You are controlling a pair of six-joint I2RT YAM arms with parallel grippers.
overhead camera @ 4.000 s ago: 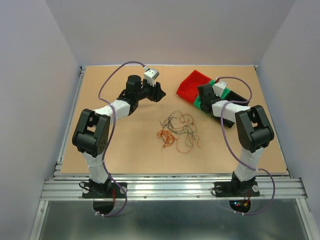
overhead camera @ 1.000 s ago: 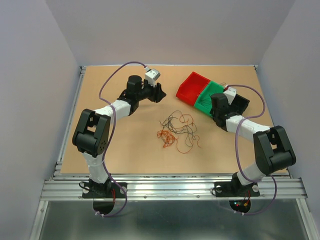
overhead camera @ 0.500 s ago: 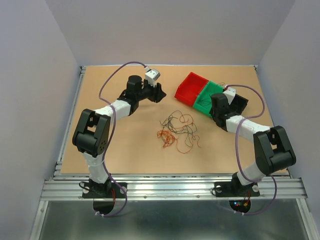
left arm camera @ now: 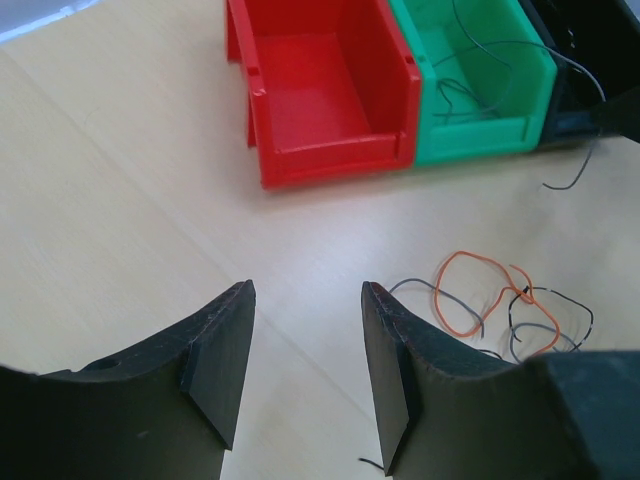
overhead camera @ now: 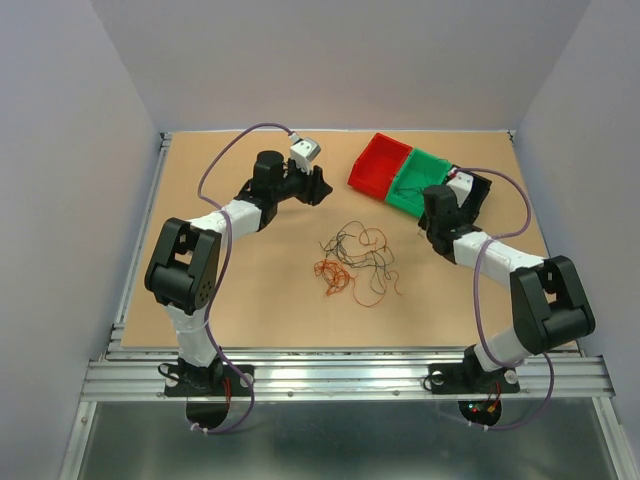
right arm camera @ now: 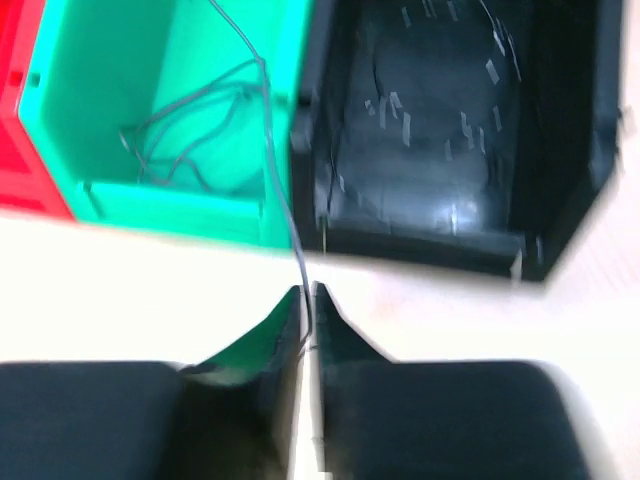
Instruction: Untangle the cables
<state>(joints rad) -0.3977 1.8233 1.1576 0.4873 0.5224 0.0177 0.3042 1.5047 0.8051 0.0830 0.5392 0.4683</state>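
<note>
On tan table, right tool pinches cable beside green bin

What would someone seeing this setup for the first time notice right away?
The loose tangle of black and orange cables in the middle of the table draws the eye first. Next comes the bright row at the far right: red bin, green bin, black bin. Just in front of them, the right gripper is shut on a thin grey cable that leads up across the green bin.
</note>
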